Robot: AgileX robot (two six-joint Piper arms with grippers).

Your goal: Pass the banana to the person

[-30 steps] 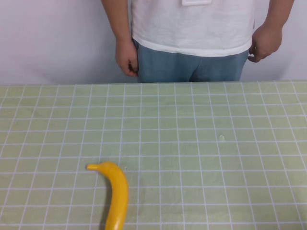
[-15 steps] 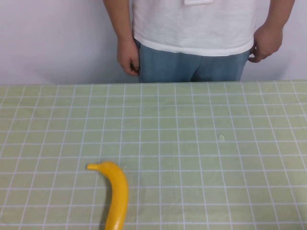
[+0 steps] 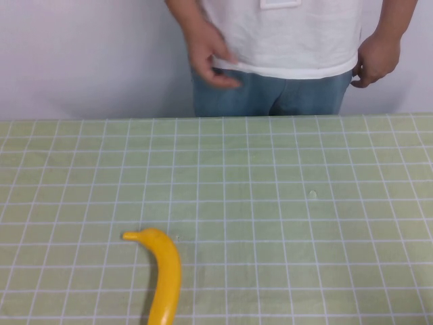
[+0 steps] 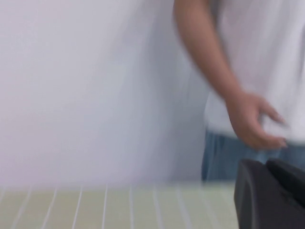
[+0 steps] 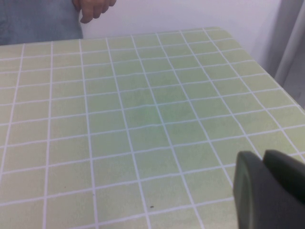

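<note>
The yellow banana lies on the green checked table at the front left, stem tip pointing left, its lower end cut off by the view's edge. The person in a white T-shirt and blue jeans stands behind the far edge, with one hand raised in front of the shirt. That hand also shows in the left wrist view. My left gripper is shut and empty, above the table and facing the person. My right gripper is shut and empty over the table's right part. Neither gripper shows in the high view.
A plain white wall stands behind the table. The table's right far corner shows in the right wrist view, with the person's other hand beyond the far edge.
The person's hand on the view's left has lifted from beside the hip to in front of the shirt hem. The banana has not moved.
</note>
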